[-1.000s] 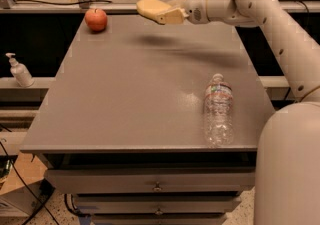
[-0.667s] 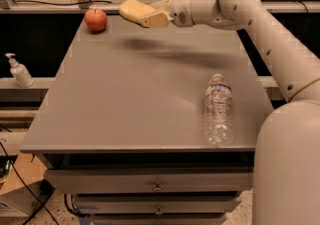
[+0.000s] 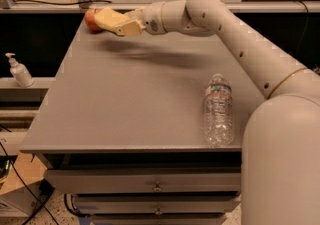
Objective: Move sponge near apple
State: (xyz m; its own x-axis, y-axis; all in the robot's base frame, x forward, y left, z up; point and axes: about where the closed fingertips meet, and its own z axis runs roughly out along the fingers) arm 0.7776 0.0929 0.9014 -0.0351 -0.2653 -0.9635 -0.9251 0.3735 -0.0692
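My hand (image 3: 126, 25) hung above the far left corner of the tabletop (image 3: 125, 104), apparently pinching the sponge (image 3: 106, 17). The sponge's long axis ran leftward beyond my fingertips. The apple (image 3: 89, 20) sat just past the sponge's far end, partly hidden behind it. I judged that only setting the sponge down remained.

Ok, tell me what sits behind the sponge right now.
The apple sits behind the sponge, which the gripper holds above the far left corner of the table. Only the apple's left side shows; the rest, and any gap between them, is covered.
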